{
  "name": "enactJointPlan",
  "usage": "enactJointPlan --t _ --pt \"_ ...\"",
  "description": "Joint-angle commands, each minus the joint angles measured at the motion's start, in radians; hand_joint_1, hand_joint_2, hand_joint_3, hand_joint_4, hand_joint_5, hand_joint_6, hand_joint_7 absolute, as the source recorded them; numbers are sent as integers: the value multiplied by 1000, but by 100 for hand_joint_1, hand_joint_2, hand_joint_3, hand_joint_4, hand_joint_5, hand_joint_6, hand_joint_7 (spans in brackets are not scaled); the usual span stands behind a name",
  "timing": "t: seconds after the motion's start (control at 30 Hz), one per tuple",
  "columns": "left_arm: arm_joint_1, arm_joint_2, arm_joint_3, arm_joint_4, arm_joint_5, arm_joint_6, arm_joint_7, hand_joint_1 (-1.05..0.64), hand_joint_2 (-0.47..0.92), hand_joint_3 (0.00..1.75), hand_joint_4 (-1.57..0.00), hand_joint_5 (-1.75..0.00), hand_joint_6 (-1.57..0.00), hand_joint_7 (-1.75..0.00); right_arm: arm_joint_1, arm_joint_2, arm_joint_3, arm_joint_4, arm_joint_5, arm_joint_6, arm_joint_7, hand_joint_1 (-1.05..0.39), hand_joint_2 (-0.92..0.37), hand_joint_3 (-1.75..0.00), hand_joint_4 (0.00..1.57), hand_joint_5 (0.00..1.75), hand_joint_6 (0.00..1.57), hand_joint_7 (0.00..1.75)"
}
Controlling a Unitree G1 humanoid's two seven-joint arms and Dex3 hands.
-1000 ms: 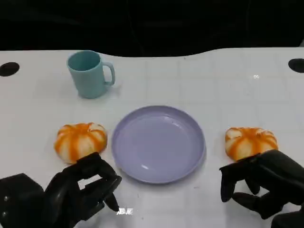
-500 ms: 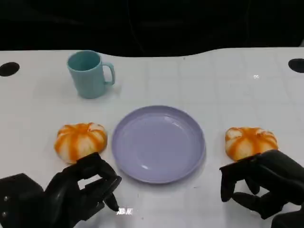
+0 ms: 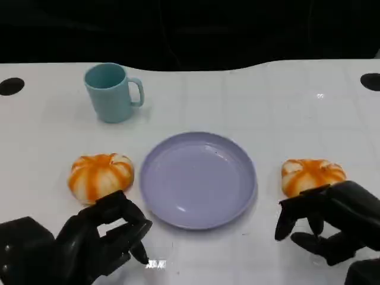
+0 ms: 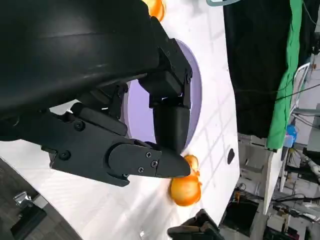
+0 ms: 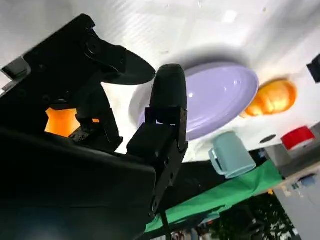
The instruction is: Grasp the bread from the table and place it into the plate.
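Observation:
Two orange-striped breads lie on the white table on either side of a purple plate [image 3: 199, 178]. The left bread [image 3: 100, 176] sits just beyond my left hand [image 3: 89, 243], which hangs with fingers apart and holds nothing. The right bread [image 3: 312, 173] lies right in front of my right hand [image 3: 332, 221], whose spread fingers cover its near edge without gripping it. The right wrist view has that bread [image 5: 60, 122] behind the fingers [image 5: 167, 100], with the plate [image 5: 220, 100] and the other bread [image 5: 272, 97] beyond. In the left wrist view I see the plate [image 4: 137, 115] and the far bread [image 4: 185, 187].
A teal mug [image 3: 111, 92] stands at the back left, handle to the right, well away from the plate. Dark round holes mark the table's far left [image 3: 10, 86] and far right [image 3: 371, 81] edges. Black background lies behind the table.
My right hand has shifted a little forward and to the right, now covering more of the right bread's near edge. The left hand, breads, plate and mug stay put.

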Motion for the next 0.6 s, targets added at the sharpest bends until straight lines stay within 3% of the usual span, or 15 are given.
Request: enactJointPlan --t 0.03,0.13,0.27,0.43,0.6 --pt "1 14 10 -1 -1 0 3 -57 92 24 -73 -175 -68 -149 5 -4 -32 -38 10 26 -15 -16 -55 -67 75 122 91 39" --pt "0 15 10 6 -1 -10 -3 -57 92 24 -73 -175 -68 -149 8 -9 -45 -55 19 28 -17 -22 -66 -43 73 95 89 17" --pt "0 15 8 2 3 -2 3 -58 92 24 -73 -175 -68 -150 6 -24 -62 -75 7 40 -13 -34 -82 -17 58 82 79 3" --pt "-2 14 9 8 1 -10 0 -58 92 23 -74 -175 -68 -150 6 -40 -82 -98 -6 49 -19 -41 -88 -7 46 73 69 0" --pt "-3 14 9 5 3 0 7 -58 92 23 -74 -175 -69 -149 3 -55 -106 -131 -36 84 -20 -46 -90 0 43 41 61 0"
